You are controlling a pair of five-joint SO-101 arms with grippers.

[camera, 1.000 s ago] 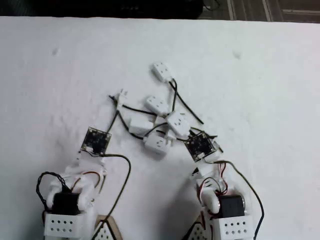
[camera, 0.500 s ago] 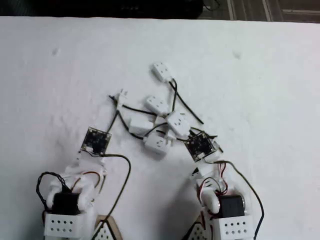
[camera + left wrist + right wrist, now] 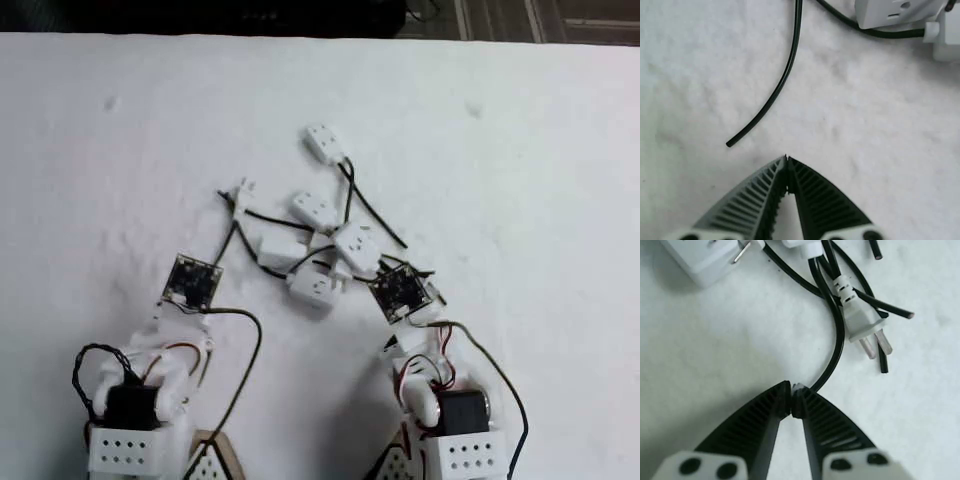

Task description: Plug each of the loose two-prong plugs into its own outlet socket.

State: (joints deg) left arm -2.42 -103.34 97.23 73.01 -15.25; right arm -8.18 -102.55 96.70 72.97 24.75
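Currently left tool (image 3: 787, 159) and right tool (image 3: 791, 387) sit closed, empty, sockets (image 3: 355, 245) at the right one's eleven o'clock

Robotics lab test setup. Bench (image 3: 520, 150) draped in white cloth. Left arm (image 3: 135, 405) and right arm (image 3: 450, 420) are small, with white printed shells, loose cabling (image 3: 259, 345) and a bare circuit board (image 3: 193, 280) at each wrist. Cord (image 3: 785, 75) ahead of the left fingers (image 3: 757, 197) is cut off bare. Dark floor (image 3: 570, 18) lies past the bench's far edge.
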